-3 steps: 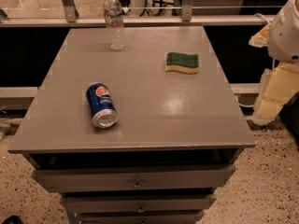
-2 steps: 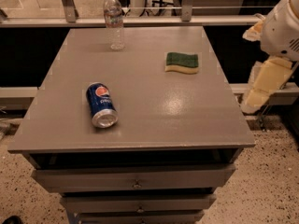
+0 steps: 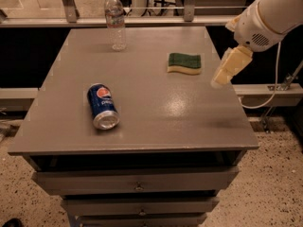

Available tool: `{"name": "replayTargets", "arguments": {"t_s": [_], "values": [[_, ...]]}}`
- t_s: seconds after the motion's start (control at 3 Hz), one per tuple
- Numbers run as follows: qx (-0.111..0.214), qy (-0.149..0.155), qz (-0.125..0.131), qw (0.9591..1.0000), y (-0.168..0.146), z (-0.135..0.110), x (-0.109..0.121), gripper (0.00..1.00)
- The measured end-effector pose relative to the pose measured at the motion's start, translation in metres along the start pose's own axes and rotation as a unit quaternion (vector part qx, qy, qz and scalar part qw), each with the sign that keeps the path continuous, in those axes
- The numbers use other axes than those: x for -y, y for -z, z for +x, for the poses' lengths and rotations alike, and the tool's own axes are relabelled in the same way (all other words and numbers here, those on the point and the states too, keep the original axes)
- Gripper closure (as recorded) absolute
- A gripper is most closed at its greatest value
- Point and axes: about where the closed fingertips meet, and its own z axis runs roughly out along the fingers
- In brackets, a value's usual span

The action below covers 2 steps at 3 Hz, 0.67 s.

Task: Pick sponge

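The sponge (image 3: pixel 184 63) lies flat on the far right part of the grey table (image 3: pixel 156 122), dark green top up, with yellow foam showing along its near edge. My gripper (image 3: pixel 228 68) hangs from the white arm (image 3: pixel 270 15) that comes in from the upper right. It is above the table's right edge, just right of the sponge and a little nearer, and apart from it. Nothing is held in it.
A blue Pepsi can (image 3: pixel 103 106) lies on its side at the left middle of the table. A clear water bottle (image 3: pixel 116 20) stands at the far left edge. Drawers (image 3: pixel 137 183) are below the tabletop. A railing (image 3: pixel 189 6) runs behind.
The arm has swung left and in from beside the table; the gripper now hangs over the right edge, closer to the sponge. The sponge, can and bottle have not moved.
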Motion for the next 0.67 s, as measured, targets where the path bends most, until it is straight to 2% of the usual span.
{"name": "replayTargets", "arguments": {"t_s": [0.33, 0.67], "values": [[0.056, -0.061, 0.021, 0.9964, -0.050, 0.002, 0.048, 0.00], [0.090, -0.101, 0.022, 0.9905, -0.081, 0.004, 0.076, 0.00]]}}
